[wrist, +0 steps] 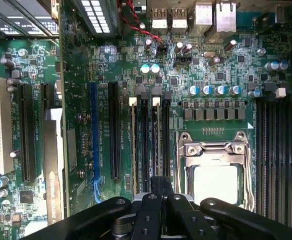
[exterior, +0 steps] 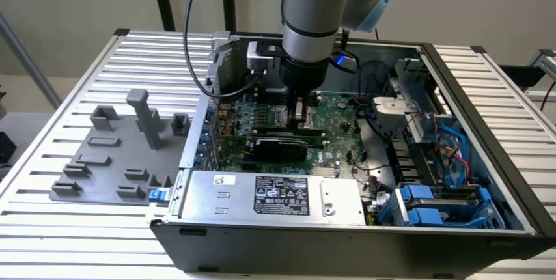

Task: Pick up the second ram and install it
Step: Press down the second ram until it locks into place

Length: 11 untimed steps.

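My gripper [exterior: 300, 118] reaches down into the open computer case, just above the green motherboard [exterior: 334, 133]. In the wrist view its black fingers [wrist: 153, 192] are drawn together right over the group of long black memory slots [wrist: 140, 145] with white latches, beside the CPU socket [wrist: 216, 172]. The second ram is hidden: no green stick can be made out between the fingers or apart from the slots. I cannot tell whether a stick sits in a slot below the fingertips.
A second bank of memory slots [wrist: 276, 150] lies on the far side of the socket. A power supply [exterior: 273, 196] and blue drive bays [exterior: 439, 205] fill the case's near side. A grey parts fixture [exterior: 117, 156] stands on the slatted table at the exterior view's left.
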Motion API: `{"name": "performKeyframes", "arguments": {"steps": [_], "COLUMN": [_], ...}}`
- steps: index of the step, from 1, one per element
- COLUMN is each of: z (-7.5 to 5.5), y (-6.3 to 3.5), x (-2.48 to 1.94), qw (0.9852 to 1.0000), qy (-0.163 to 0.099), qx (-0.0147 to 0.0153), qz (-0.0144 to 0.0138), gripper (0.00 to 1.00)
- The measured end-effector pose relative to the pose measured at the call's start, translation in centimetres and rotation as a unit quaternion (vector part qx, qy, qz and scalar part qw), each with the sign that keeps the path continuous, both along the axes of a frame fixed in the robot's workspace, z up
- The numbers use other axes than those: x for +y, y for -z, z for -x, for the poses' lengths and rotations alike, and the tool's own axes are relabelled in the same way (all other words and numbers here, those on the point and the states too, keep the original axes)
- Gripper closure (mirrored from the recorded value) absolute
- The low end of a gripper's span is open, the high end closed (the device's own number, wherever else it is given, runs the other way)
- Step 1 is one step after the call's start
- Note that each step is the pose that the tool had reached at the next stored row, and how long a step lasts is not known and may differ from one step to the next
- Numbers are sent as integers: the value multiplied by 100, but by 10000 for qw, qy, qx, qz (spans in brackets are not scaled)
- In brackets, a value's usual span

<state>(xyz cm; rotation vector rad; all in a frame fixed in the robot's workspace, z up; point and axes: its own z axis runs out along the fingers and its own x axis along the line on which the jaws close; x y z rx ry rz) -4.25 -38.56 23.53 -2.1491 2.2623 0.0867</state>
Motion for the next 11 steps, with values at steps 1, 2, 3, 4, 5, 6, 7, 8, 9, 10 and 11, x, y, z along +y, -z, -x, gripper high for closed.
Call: {"name": "performKeyframes", "arguments": {"steps": [1,2,3,4,5,6,7,8,9,10,11], "z": [0,0,0,0,0,0,0,0,0,0,0], "y": [-47,-80,-98,-102,-102,-102,-102,-103,-103,-103,-103], "x": [-1,-1,-1,-1,-1,-1,-1,-1,-1,-1,-1], "qw": [10000,10000,10000,10000,10000,10000,10000,10000,10000,10000,10000], "qy": [0,0,-1,0,0,-1,-1,-1,-1,0,-1], "qx": [1,2,2,1,1,1,1,1,2,2,2], "qz": [2,2,3,2,2,2,2,2,3,3,3], "gripper": [89,89,89,89,89,89,89,89,89,89,89]}}
